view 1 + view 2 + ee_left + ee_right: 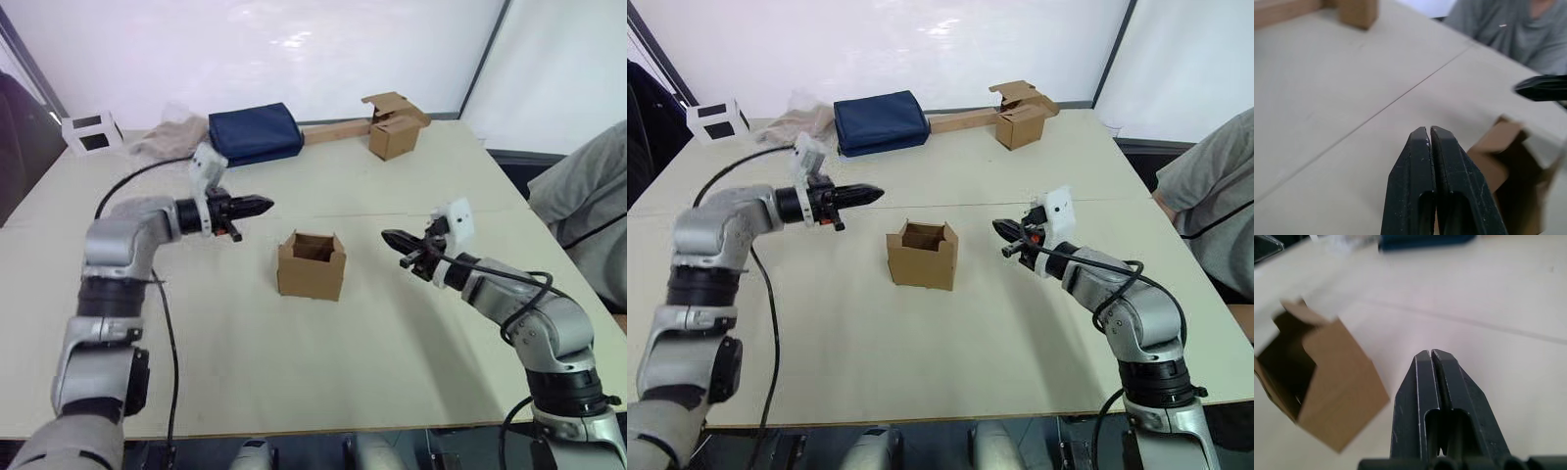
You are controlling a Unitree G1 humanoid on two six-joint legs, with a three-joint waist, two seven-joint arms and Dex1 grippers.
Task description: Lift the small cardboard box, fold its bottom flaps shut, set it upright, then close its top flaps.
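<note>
The small cardboard box point(311, 266) stands upright on the table's middle, its top flaps point(315, 242) standing up around an open mouth; its bottom flaps are hidden underneath. My left gripper point(261, 206) hovers shut and empty to the box's upper left, clear of it. To the right of the box my right gripper point(389, 238) is shut and empty too, pointing at it with a gap between. The box's edge point(1508, 166) appears beyond the left fingers point(1430, 161), and the box point(1317, 382) lies to the left of the right fingers point(1432, 382).
A navy fabric bundle point(255, 133) lies at the back, with crumpled beige material point(168, 139) and a white cube point(92, 132) to its left. Another brown box with ragged flaps point(394, 127) and a long strip sits back right. A person in grey point(588, 196) sits at the right edge.
</note>
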